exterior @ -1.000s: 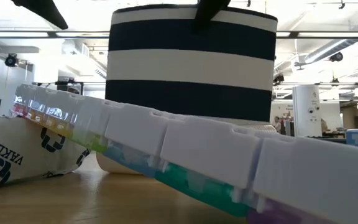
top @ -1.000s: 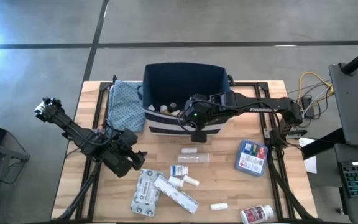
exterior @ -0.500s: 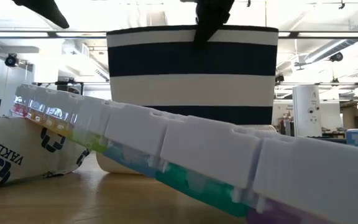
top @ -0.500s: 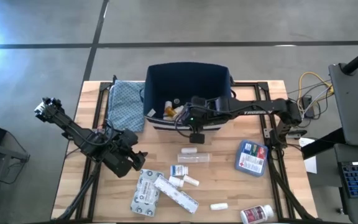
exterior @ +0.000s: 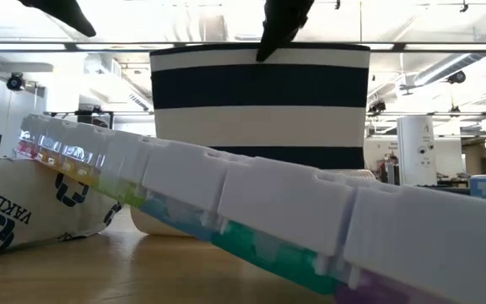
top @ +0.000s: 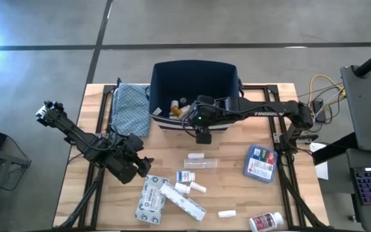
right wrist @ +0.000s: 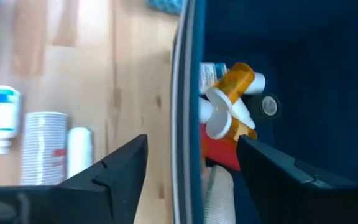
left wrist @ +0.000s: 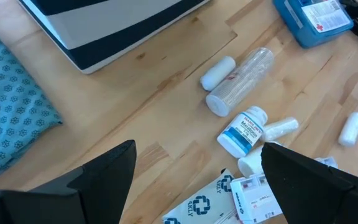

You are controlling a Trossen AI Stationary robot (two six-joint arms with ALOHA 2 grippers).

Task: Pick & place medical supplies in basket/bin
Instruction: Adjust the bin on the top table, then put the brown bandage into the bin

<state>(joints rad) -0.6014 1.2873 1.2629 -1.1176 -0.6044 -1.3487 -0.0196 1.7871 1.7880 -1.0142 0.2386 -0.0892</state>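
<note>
On the wooden counter (top: 230, 187) many supplies wait; the bin (top: 194, 72) holds several (orange vial (right wrist: 238, 79) inside). The right tool (top: 202, 136) stands open, empty, over the rim; the left tool (top: 148, 162) is wide open, empty.

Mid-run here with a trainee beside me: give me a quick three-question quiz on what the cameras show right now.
1. True or false: the right pincer hangs at the navy bin's front rim.
2. Which lies outside the bin? A) orange vial B) blue-and-red packet C) red tube
3. Fill in: the teal cloth lies beside the bin on the ____ arm's side.

Key: 1 true; 2 B; 3 left. The left pincer waits open over the loose items.
</note>
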